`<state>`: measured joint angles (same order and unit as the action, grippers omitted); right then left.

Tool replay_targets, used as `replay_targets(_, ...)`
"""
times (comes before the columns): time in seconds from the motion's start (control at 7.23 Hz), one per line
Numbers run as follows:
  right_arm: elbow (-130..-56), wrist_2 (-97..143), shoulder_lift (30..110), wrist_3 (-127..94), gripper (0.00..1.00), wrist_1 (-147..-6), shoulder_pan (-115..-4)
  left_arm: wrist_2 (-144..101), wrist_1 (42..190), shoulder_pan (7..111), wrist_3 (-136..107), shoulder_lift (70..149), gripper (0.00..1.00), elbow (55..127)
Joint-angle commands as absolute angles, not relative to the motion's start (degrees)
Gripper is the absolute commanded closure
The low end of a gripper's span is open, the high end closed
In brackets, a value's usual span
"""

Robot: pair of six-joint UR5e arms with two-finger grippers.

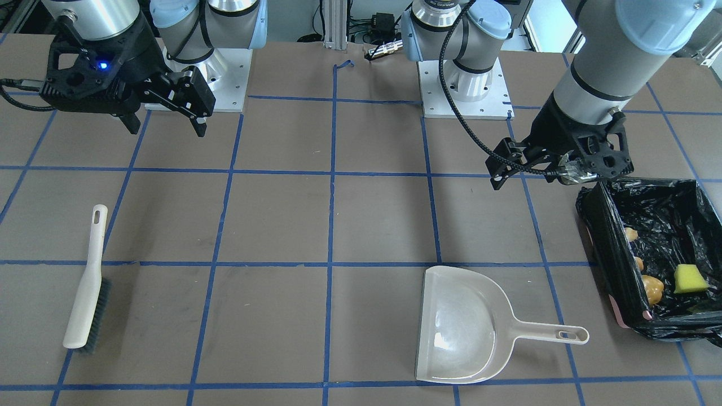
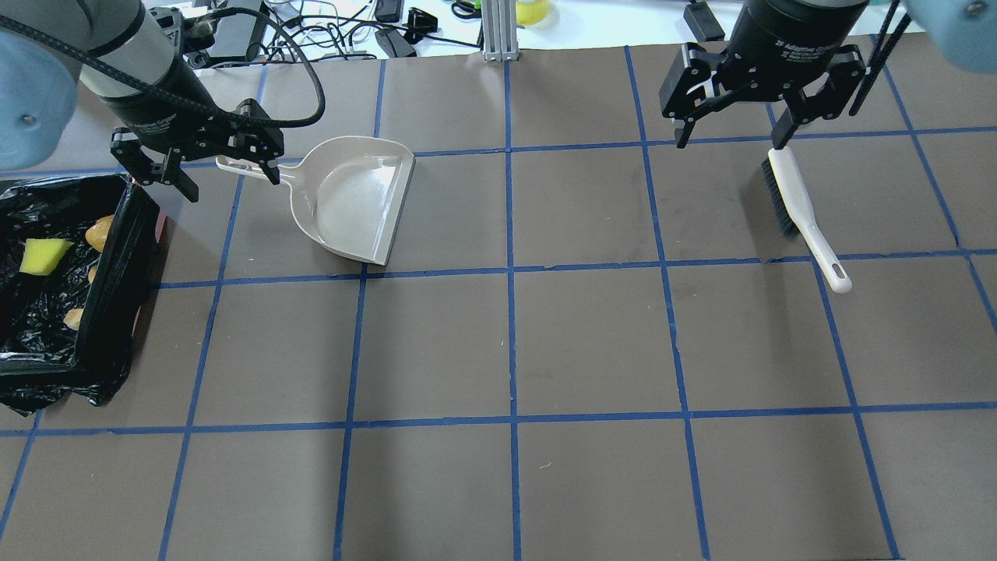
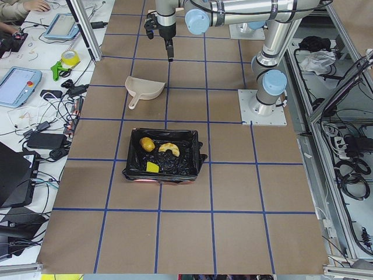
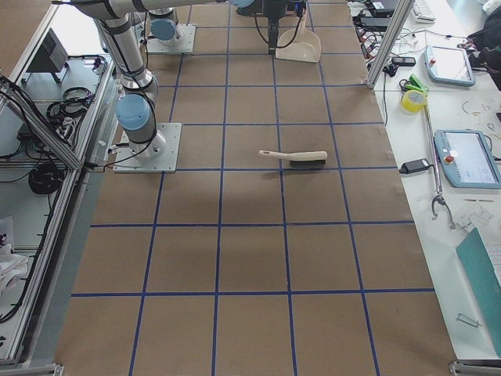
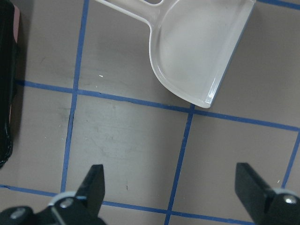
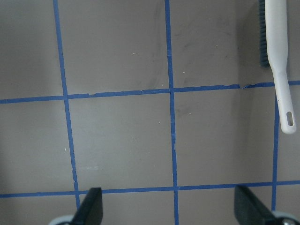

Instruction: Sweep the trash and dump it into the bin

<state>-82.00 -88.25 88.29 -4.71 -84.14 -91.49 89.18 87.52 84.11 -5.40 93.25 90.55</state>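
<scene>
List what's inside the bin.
Inside the bin, on the black bag: a yellow spongy wedge, a golden-brown lump and a pale crescent slice. Whatever lies under the bag's crinkles or beneath the pieces is hidden.

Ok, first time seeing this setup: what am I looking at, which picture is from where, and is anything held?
A two-armed robot works at a taped table. Two pictures look down from opposite sides, two from the table's ends, two from wrist cameras. The left gripper and right gripper are both open, holding nothing. On the table lie an empty dustpan, a brush and a black-lined bin. In the bin sit a yellow wedge, a golden lump and a pale crescent.
</scene>
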Motion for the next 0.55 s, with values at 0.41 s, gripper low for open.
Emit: replay_targets(0.41,-82.0,-88.76,87.98,-4.22,0.0,-84.46,-91.41,89.3,88.33,87.71,-6.59,92.02,0.0,90.27)
